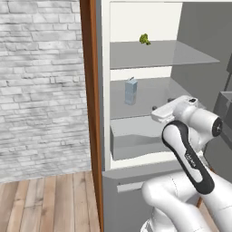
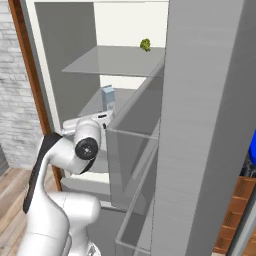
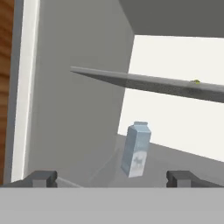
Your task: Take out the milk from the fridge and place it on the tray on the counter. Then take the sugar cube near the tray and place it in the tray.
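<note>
The fridge (image 1: 136,18) stands open. The milk (image 1: 131,91) (image 2: 107,97) (image 3: 136,150), a small pale blue-grey gabled carton, stands upright on its middle shelf (image 1: 154,97). My gripper (image 1: 162,103) (image 2: 104,120) (image 3: 113,178) is open at the front of that shelf, pointing at the carton and still short of it, with nothing between the fingers. In the hand view the carton sits between and beyond the two fingertips (image 3: 41,177). A bright blue sliver (image 2: 251,150) at the right edge, above brown cabinets, looks like the tray. The sugar cube is out of view.
A small green item (image 1: 145,39) (image 2: 145,45) lies on the upper shelf. The open fridge door (image 2: 210,125) with its bins stands close on the right. A grey drawer (image 1: 136,138) sits below the middle shelf. A wooden panel (image 1: 88,90) and a brick wall (image 1: 41,90) lie to the left.
</note>
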Robot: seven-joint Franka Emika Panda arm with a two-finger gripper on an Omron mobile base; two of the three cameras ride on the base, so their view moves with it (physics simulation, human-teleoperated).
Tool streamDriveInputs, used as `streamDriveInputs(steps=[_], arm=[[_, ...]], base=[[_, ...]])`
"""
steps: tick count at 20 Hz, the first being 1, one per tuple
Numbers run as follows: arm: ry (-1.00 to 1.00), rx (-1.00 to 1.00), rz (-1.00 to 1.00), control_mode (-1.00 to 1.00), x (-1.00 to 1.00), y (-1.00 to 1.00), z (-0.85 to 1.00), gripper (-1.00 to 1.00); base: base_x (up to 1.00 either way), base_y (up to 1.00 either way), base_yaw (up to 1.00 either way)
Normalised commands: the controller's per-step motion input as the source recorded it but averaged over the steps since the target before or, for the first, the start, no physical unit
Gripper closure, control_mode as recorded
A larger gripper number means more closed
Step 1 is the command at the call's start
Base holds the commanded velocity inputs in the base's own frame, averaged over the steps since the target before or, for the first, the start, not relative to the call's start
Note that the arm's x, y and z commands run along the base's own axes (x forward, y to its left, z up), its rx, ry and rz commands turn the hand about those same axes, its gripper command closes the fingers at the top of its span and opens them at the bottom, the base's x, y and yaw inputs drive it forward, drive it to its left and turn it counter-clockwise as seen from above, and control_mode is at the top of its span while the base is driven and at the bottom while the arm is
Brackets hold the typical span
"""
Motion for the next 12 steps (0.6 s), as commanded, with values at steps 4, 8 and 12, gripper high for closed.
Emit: streamDriveInputs(steps=[4,8,12], arm=[[0.01,0.00,0.11,-1.00,0.27,-0.10,0.02,-1.00],[0.00,0.02,0.12,-1.00,0.31,-0.20,0.01,-1.00],[0.01,0.05,0.09,-1.00,0.35,-0.22,0.12,-1.00]], base=[[0.00,0.00,0.00],[0.00,0.00,0.00],[0.00,0.00,0.00]])
